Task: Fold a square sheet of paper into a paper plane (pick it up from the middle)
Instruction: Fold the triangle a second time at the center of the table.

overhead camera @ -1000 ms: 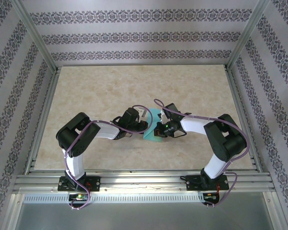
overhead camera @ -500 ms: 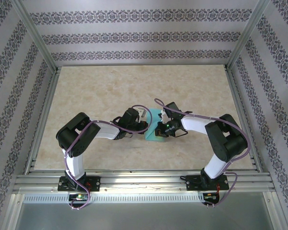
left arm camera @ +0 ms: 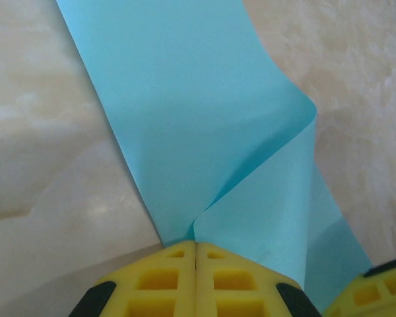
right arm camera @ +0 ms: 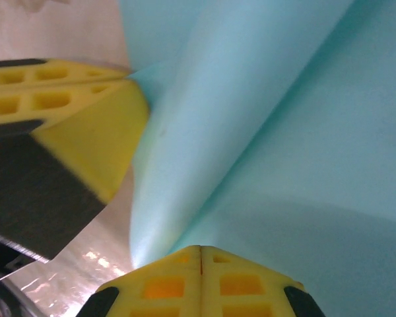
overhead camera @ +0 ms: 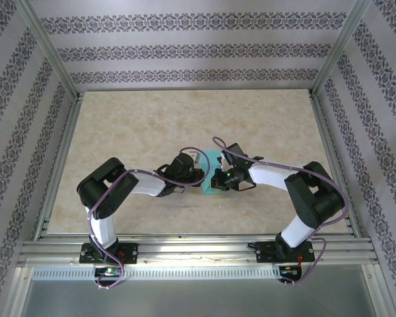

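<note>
The thin turquoise square sheet of paper (left arm camera: 185,112) is held at the middle of the beige marbled bench (overhead camera: 119,125), bowed into a soft, uncreased fold. The yellow-padded left gripper (left arm camera: 196,251) and right gripper (right arm camera: 200,254) are each clamped onto it, close together. Uneven pulling or twisting could tear the sheet, slip it from a pinch, or set the crease crooked.

Robot lab test cell, aluminium frame (overhead camera: 198,254), patterned backdrop walls (overhead camera: 198,49), marbled tabletop (overhead camera: 152,125)
</note>
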{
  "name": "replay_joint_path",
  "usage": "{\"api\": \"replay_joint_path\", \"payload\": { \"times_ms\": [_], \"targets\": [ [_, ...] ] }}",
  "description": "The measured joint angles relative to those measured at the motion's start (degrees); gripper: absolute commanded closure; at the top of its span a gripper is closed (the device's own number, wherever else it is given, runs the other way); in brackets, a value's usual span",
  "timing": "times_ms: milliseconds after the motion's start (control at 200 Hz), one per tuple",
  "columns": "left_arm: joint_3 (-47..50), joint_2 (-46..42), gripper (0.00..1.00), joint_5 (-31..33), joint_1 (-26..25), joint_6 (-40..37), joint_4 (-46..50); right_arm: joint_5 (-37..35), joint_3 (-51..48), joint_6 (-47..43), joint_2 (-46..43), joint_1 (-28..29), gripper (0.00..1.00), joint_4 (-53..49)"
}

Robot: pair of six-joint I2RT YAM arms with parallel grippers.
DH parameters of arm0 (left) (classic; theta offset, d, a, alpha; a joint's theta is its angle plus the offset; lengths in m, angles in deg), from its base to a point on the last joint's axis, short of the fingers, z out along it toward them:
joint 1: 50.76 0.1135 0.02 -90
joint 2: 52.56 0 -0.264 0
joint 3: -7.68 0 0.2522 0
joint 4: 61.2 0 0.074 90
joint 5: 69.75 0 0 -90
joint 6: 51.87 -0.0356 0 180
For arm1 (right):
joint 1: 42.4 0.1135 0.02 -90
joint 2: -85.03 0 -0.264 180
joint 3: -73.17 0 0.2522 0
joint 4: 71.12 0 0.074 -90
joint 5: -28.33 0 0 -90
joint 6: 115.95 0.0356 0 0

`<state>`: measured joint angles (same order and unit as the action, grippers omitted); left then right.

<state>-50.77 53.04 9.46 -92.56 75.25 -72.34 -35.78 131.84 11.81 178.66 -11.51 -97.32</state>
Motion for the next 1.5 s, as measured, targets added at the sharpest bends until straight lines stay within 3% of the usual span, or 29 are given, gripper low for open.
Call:
{"api": "replay_joint_path", "payload": {
  "times_ms": [1499],
  "targets": [
    [-4.1,0.5,1.00,-3.8,-0.3,-7.1,3.2,1.6,-0.4,-5.2,1.4,-2.3,1.00,-0.9]
  ]
}}
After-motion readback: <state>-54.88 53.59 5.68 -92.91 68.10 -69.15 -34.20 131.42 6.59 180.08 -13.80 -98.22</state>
